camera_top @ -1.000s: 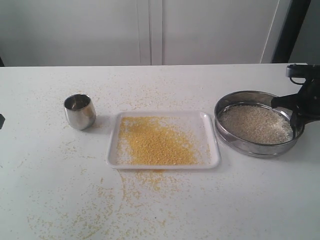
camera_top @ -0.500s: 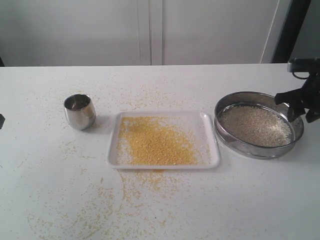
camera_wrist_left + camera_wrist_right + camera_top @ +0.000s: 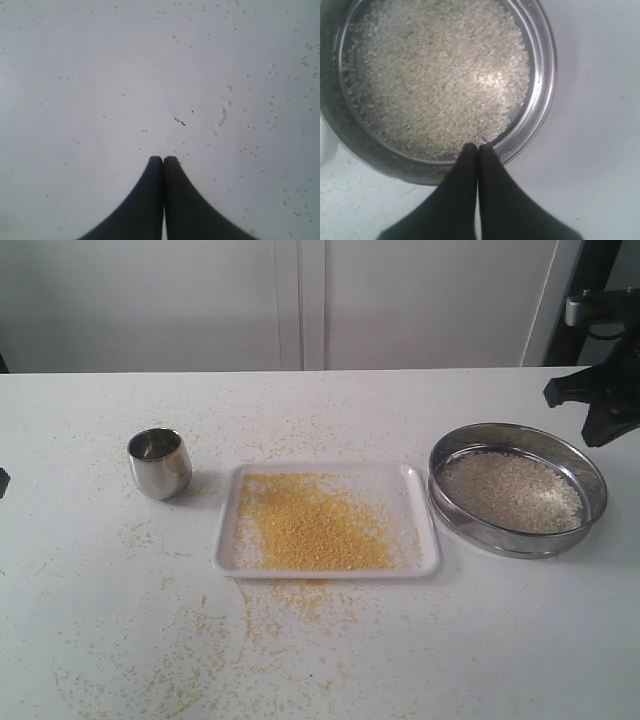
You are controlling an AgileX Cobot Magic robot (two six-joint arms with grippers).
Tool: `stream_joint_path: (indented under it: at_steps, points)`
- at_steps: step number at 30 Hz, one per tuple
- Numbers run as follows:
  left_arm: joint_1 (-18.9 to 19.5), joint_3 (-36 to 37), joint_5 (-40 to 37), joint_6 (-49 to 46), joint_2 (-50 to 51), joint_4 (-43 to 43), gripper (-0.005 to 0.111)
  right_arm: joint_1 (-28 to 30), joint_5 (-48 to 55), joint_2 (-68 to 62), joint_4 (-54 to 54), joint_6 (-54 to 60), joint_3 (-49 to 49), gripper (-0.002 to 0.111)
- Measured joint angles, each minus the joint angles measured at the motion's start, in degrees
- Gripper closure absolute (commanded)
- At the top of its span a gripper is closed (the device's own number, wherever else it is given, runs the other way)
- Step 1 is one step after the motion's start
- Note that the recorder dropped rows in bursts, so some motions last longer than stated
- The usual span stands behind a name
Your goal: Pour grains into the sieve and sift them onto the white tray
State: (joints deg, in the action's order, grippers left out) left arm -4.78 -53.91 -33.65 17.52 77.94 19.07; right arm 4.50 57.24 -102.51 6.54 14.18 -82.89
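The sieve rests flat on the table at the right, and coarse whitish grains cover its mesh. The white tray lies mid-table with fine yellow grains spread over it. My right gripper hangs shut and empty above and behind the sieve's far right side, clear of it. In the right wrist view its tips sit over the sieve rim, with the whitish grains beyond. My left gripper is shut and empty over bare table.
A small steel cup stands upright left of the tray. Loose yellow grains are scattered over the white table, thickest in front of the tray. A dark post stands at the back right.
My right gripper has let go of the sieve's right rim, risen up and back to the right, and shut again. The sieve now lies flat. The left gripper has not moved.
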Motion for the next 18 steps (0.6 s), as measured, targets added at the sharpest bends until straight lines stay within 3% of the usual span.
stream_joint_path:
  at_steps: [18]
  points:
    - [0.0, 0.0, 0.0, 0.0, 0.0, 0.0, 0.107, -1.1, -6.3, 21.2, 0.2, -0.7, 20.6, 0.108]
